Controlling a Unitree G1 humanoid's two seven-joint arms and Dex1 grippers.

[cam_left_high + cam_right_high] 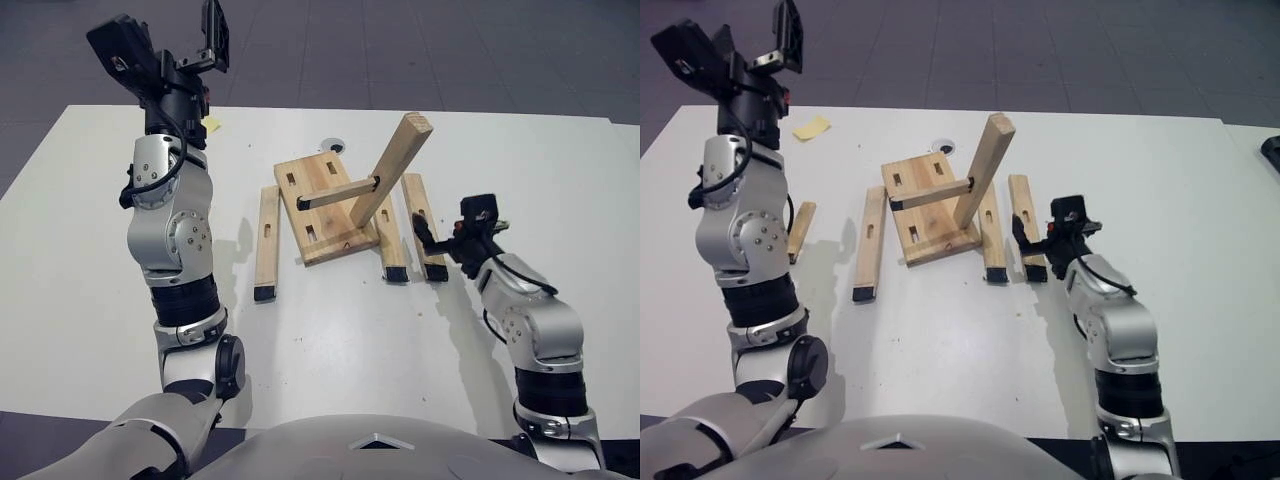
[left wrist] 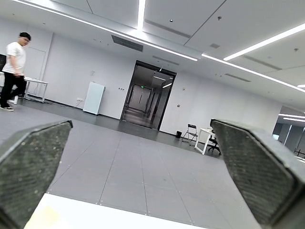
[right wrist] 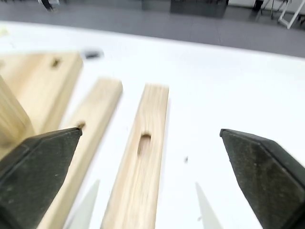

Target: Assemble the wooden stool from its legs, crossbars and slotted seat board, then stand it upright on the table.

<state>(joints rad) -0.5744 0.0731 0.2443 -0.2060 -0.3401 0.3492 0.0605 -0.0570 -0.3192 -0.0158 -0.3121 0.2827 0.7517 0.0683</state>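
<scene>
Over a white desk (image 1: pixel 100 250), my right gripper (image 3: pixel 150 136) hangs spread above the outermost leg (image 1: pixel 415 200); a skewed descent could topple the propped leg (image 1: pixel 392 170).

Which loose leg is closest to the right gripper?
The rightmost leg, lying flat before the open jaws of the right gripper; the others lie farther left.

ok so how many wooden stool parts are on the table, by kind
seat board: 1
legs: 4, one upright leg, three flat legs
crossbars: 2, one crossbar meeting the upright leg, one short loose piece, probably a crossbar
total: 7
</scene>
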